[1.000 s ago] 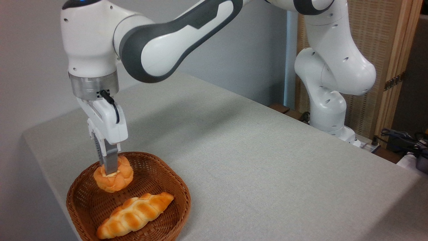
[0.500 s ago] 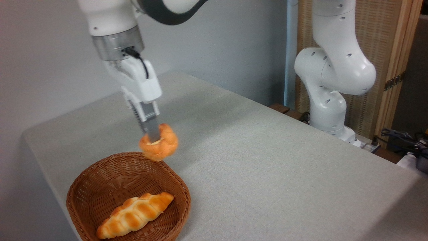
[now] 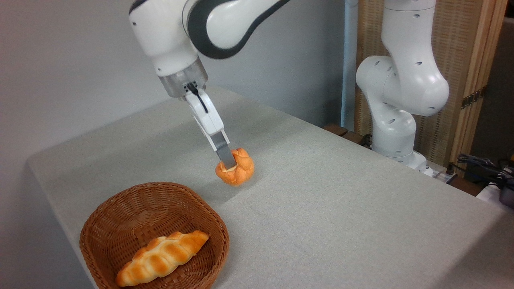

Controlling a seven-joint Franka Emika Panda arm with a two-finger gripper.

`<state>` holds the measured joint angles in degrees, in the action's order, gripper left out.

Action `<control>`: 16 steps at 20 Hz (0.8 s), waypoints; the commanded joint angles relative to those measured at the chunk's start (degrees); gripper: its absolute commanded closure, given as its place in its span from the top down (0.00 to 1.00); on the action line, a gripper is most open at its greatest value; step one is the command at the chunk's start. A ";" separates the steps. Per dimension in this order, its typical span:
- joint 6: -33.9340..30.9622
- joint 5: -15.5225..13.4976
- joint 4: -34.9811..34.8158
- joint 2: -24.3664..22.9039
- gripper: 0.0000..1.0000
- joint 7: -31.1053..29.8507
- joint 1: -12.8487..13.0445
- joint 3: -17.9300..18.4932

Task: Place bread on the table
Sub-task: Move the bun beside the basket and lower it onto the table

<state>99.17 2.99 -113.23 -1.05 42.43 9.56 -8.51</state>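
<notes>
The bread, a small round orange-golden bun with a knotted top, hangs just above or barely on the table, a little beyond the basket. My gripper slants down from the upper left and is shut on the bread, its fingers pressed into the bun's top. The table is covered in light grey-beige cloth.
A brown wicker basket stands at the table's near left corner with a long braided golden loaf inside. The arm's white base stands beyond the table's far right edge. Cables lie at the far right.
The gripper lifted the bread out of the basket, carried it to the right and away from the basket, then lowered it toward the cloth. The loaf stayed in the basket.
</notes>
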 commanded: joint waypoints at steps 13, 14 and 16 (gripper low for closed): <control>1.73 -2.28 -1.20 0.70 1.00 -5.60 0.55 0.25; 1.73 -2.55 -1.11 0.70 1.00 -5.61 0.55 0.25; 1.73 -2.73 -0.59 0.61 1.00 -5.69 0.55 0.51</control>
<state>100.36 1.38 -114.49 -0.08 37.74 9.95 -8.50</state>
